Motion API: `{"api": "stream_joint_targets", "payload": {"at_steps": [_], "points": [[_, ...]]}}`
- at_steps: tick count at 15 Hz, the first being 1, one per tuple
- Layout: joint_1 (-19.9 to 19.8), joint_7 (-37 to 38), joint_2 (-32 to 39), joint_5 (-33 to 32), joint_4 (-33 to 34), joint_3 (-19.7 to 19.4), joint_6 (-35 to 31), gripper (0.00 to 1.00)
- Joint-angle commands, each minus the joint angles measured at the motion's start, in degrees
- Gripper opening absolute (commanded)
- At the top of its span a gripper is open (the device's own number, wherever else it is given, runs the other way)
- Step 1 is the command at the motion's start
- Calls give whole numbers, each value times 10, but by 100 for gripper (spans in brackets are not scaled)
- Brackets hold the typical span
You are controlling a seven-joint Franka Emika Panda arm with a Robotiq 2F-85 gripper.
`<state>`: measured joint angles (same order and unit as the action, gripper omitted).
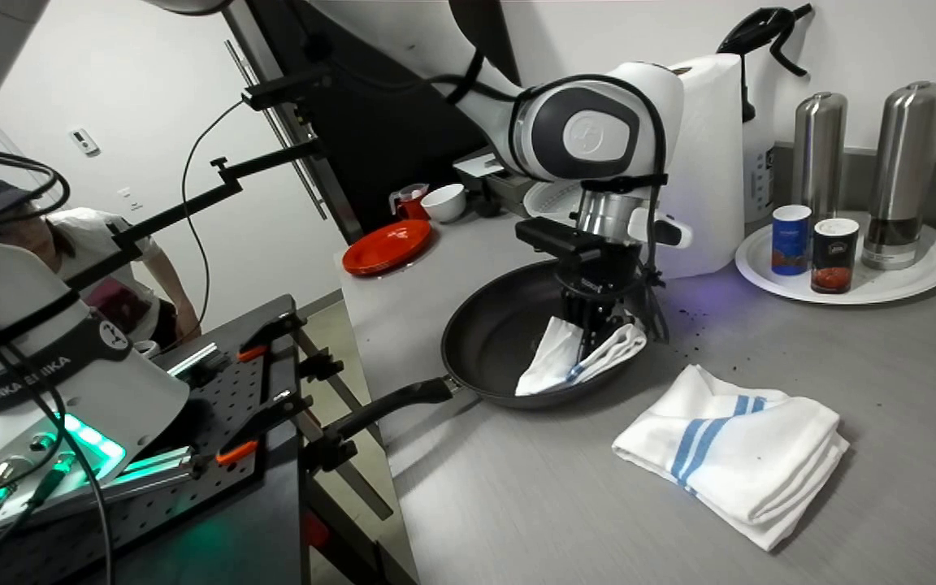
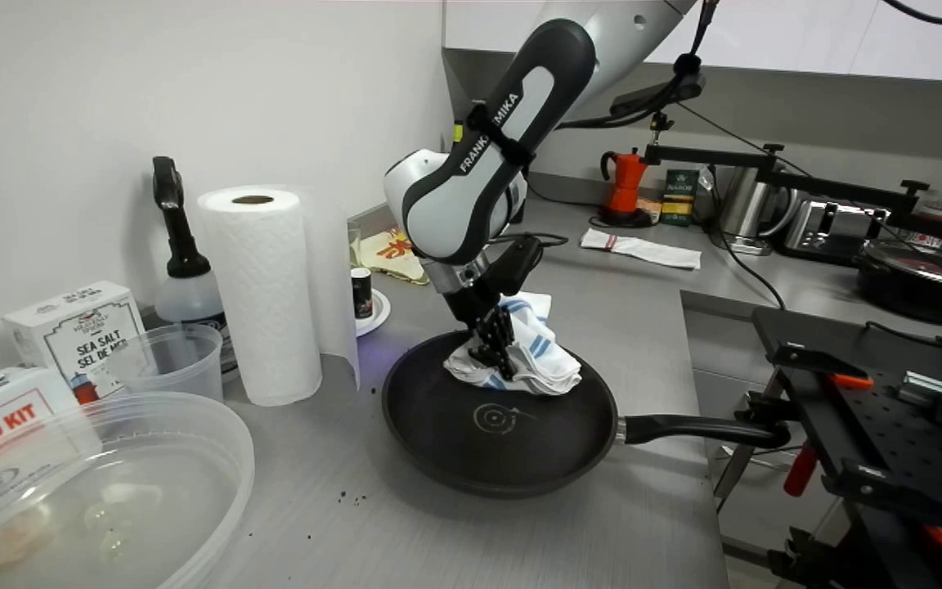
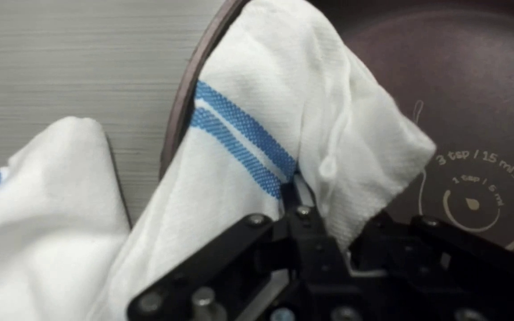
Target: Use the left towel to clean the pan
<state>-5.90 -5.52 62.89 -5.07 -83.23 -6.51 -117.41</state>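
Fingers [image 3: 318, 256] pinch the towel in the pan; the pan [image 3: 458, 89] beneath — printed "3 tsp / 15 ml".

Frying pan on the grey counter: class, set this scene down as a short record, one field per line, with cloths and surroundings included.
Cookware: black frying pan, flat on the counter, measuring marks printed inside
Grip: gripper shut on the held towel, white with blue stripes
Cloth position: over the frying pan; how firmly it presses cannot be told
Spare cloth: folded towel, white with blue stripes, beside the frying pan
Standing nearby: paper towel roll
Seasonings: steel mills and small shakers on a white plate
Dirt: dark specks on the counter
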Motion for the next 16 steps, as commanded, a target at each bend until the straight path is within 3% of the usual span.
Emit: {"api": "stream_joint_targets", "payload": {"at_steps": [1, 6, 16], "points": [[19, 15, -17, -44, -3, -21, -17, 4], [43, 28, -66, -103, -20, -43, -19, 4], [50, 18, -220, -64, -71, 35, 43, 4]]}}
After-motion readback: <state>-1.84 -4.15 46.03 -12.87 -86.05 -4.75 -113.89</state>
